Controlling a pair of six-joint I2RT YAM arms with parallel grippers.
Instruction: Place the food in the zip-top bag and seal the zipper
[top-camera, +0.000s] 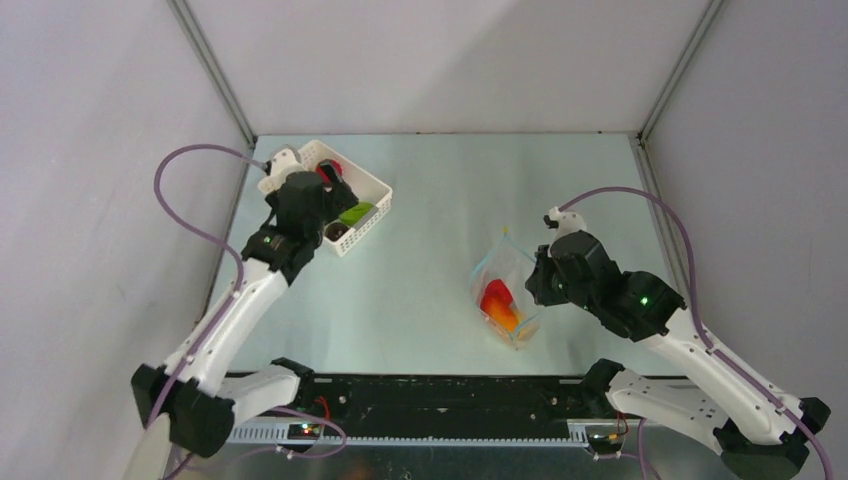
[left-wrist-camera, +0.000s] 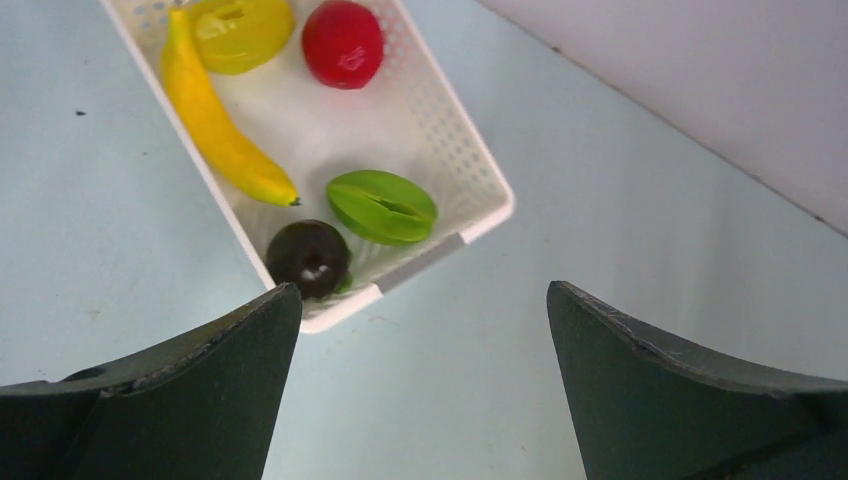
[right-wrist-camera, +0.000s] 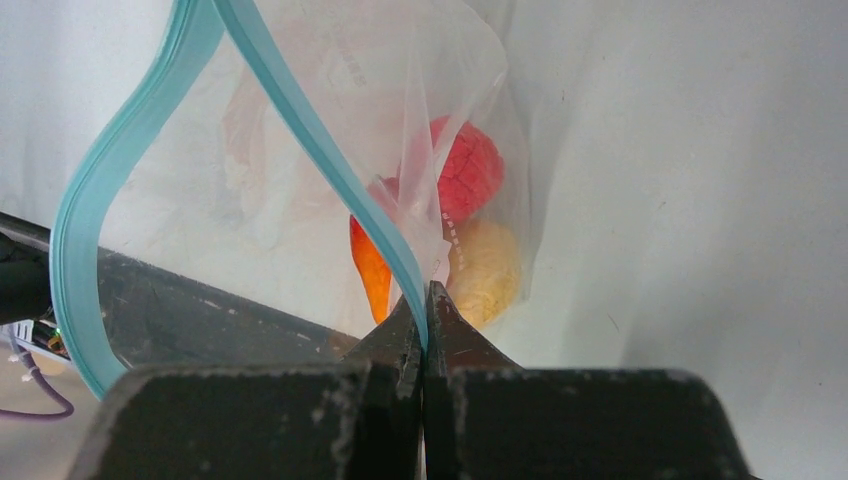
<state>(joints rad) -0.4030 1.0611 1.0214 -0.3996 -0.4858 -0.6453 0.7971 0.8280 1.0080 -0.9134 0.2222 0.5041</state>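
We see the left gripper with its jaws spread wide and nothing between them, hanging over the near end of the white basket, which sits at the far left of the bench. In the basket lie a yellow banana, a yellow-green fruit, a red fruit, a green piece and a dark purple piece; the purple one is closest to the left finger, though whether they touch we cannot tell. To the right of the bench's middle, the right gripper has its jaws pressed together on the zip-top bag, pinching it at the light blue zipper. The two sides of that strip stand apart, so the mouth gapes. Inside the bag we make out a red piece, a pale orange-yellow piece and an orange piece, bunched together at its closed end.
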